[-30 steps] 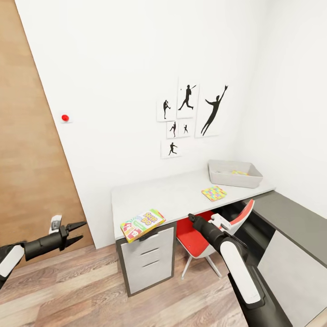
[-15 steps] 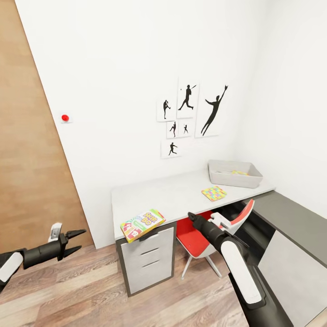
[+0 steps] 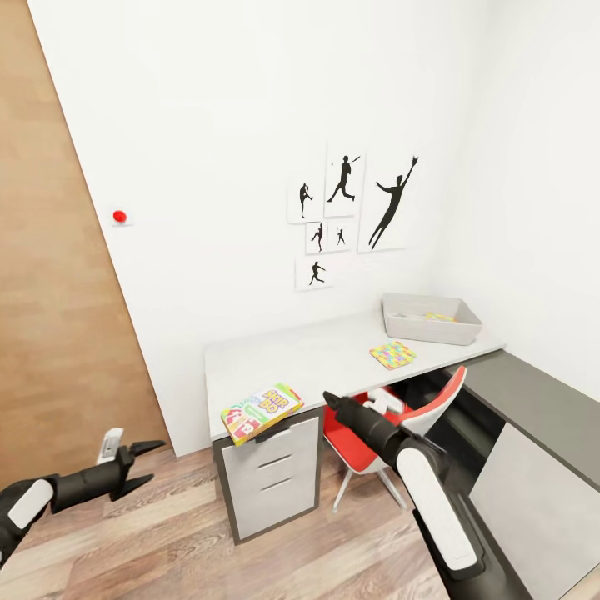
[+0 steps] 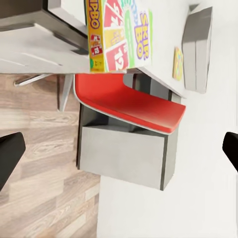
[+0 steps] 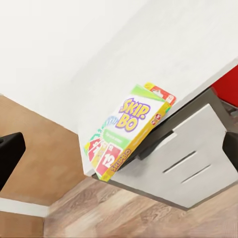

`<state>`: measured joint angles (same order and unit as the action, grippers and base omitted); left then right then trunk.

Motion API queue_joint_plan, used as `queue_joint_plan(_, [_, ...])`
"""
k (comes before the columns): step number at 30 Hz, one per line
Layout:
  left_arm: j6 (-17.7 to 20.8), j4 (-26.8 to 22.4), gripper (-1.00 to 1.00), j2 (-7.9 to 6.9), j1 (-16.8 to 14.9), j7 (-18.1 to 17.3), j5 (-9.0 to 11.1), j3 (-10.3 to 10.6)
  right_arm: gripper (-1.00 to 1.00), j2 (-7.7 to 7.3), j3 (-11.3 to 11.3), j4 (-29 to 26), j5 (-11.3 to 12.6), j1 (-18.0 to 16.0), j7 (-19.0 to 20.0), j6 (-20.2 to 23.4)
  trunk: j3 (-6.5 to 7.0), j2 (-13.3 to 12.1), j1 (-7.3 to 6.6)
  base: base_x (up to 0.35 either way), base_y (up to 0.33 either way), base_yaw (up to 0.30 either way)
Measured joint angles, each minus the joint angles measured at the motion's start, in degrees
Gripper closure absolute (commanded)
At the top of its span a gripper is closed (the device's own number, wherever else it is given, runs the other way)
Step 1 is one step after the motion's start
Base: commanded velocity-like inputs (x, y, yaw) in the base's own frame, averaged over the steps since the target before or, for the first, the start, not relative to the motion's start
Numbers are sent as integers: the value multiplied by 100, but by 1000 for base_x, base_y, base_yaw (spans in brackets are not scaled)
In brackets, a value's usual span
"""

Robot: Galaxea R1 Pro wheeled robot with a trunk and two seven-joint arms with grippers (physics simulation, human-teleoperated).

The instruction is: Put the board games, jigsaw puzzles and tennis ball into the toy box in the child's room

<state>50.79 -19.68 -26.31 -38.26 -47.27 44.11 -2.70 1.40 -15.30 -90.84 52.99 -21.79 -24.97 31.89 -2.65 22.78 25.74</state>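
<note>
Orange-green Skip-Bo box [image 3: 262, 412], seemingly overhanging table [image 3: 317, 358] edge

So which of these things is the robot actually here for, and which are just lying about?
For the job:
- Skip-Bo game, overhanging the table edge
- jigsaw puzzle on the table
- toy box, something colourful already inside

Just there:
- red chair
- drawers
- baseball pictures
- red wall button

Both arms extended forward, jaws parted

The left gripper [image 3: 143, 465] is held low at the side with its fingers spread. The right gripper [image 3: 328, 400] is reached ahead from a bent white forearm, its fingertips set wide apart.
</note>
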Motion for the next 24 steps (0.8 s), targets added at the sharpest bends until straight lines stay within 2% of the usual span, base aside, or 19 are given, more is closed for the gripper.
queue_joint_plan(5, [-23,16,-100,85,0,15,8,-14,-100,0,-72,-27,34,26,59,70,0,0,0,0,0,0])
queue_joint_plan(12, [-84,22,-100,118,0,17,40,-28,-100,5,-98,-37,58,37,336,94,0,0,0,0,0,0])
queue_joint_plan(24, [-407,15,-100,133,0,-34,59,-40,-100,-3,-55,-40,59,40,1097,84,0,0,0,0,0,0])
